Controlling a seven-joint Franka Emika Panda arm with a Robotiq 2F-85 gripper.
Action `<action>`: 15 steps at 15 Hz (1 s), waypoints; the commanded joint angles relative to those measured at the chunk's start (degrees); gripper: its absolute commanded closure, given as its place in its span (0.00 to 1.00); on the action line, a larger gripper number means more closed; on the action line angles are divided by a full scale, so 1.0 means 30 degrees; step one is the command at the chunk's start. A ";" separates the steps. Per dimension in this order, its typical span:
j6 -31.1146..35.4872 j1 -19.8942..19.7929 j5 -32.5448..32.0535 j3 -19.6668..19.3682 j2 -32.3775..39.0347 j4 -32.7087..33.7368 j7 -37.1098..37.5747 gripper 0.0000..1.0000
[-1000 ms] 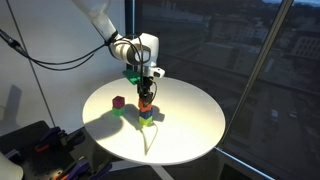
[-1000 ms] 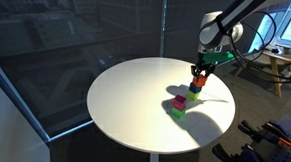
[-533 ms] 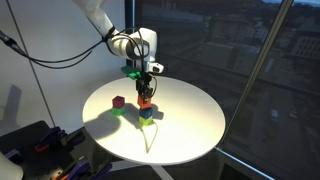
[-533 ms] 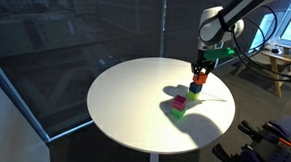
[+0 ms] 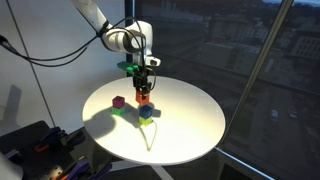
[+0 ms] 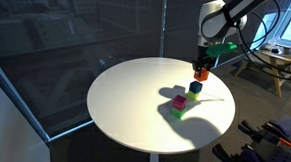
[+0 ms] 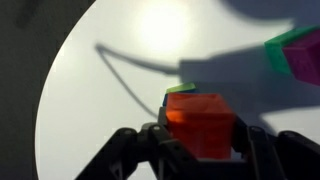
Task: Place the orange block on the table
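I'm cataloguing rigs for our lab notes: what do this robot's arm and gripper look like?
The arm is white with rounded segments. The gripper is black with dark fingers, a green part beside its base. A black cable hangs from the arm.

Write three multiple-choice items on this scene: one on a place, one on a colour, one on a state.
1. Where is the orange block? A lying on the table; B held up above the table; C on the floor.
2. What colour is the table's top? A white; B black; C brown.
3. The gripper is: A open; B out of view; C shut on the orange block.
Answers: 1 B, it hangs clear of the top; 2 A, both exterior views show white; 3 C, the wrist view shows it clasped on both sides.
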 commanded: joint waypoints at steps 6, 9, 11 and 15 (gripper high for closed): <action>0.0456 0.0280 -0.1772 0.0226 -0.1697 -0.2505 -0.0072 0.69; 0.0792 0.0366 -0.2131 0.0379 -0.1577 -0.3031 -0.0182 0.69; 0.1085 0.0348 -0.2097 0.0477 -0.1431 -0.3296 -0.0343 0.69; 0.1676 0.0267 -0.1979 0.0517 -0.1094 -0.3683 -0.0676 0.69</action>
